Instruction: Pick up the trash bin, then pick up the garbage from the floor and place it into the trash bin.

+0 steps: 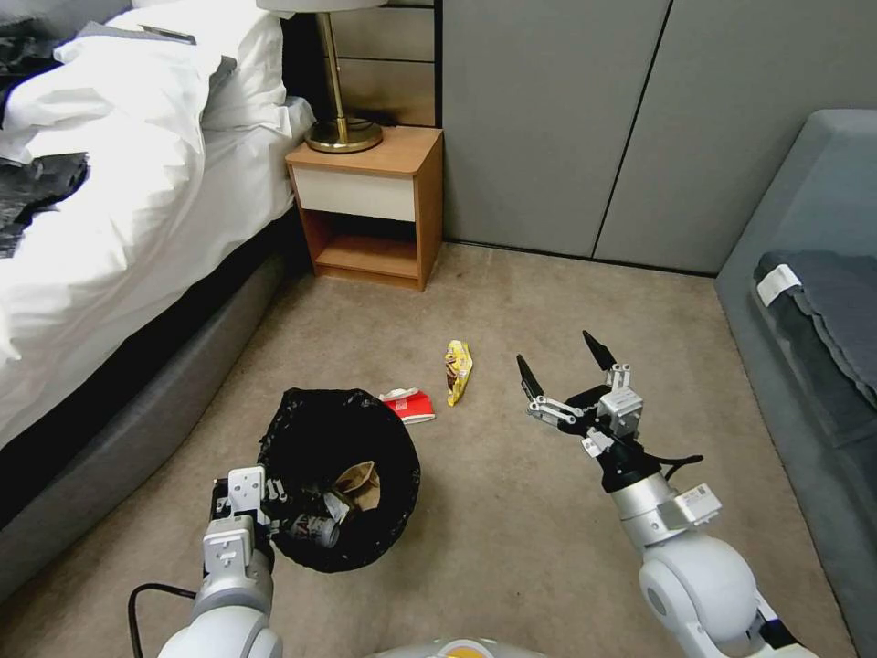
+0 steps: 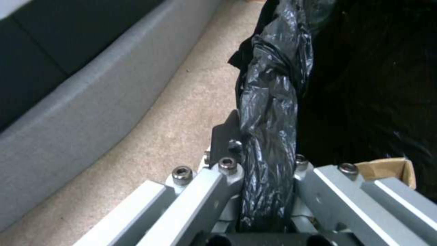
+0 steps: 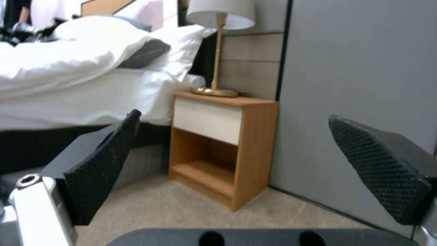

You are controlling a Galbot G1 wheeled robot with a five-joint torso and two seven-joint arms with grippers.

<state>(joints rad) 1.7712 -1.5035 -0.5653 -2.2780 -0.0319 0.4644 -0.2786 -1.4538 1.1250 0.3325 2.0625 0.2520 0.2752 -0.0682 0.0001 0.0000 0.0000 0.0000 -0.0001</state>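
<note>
The left pincer (image 1: 260,507) is clamped on the bin (image 1: 340,475) rim, its fingertips hidden by the black liner. Litter inside is easy to make out. The right pincer (image 1: 562,366) hovers spread apart over the floor (image 1: 512,512) near a yellow wrapper (image 1: 458,370) and red-and-white packet (image 1: 409,405), before the nightstand (image 1: 370,206).

A soft tan carpet (image 1: 512,512) is covering the floor. A bed (image 1: 110,228) with white covers is sitting beside a little wooden table (image 1: 370,206) — a gold lamp (image 1: 343,128) is standing on it. Gray walls (image 1: 566,119) are standing behind.
</note>
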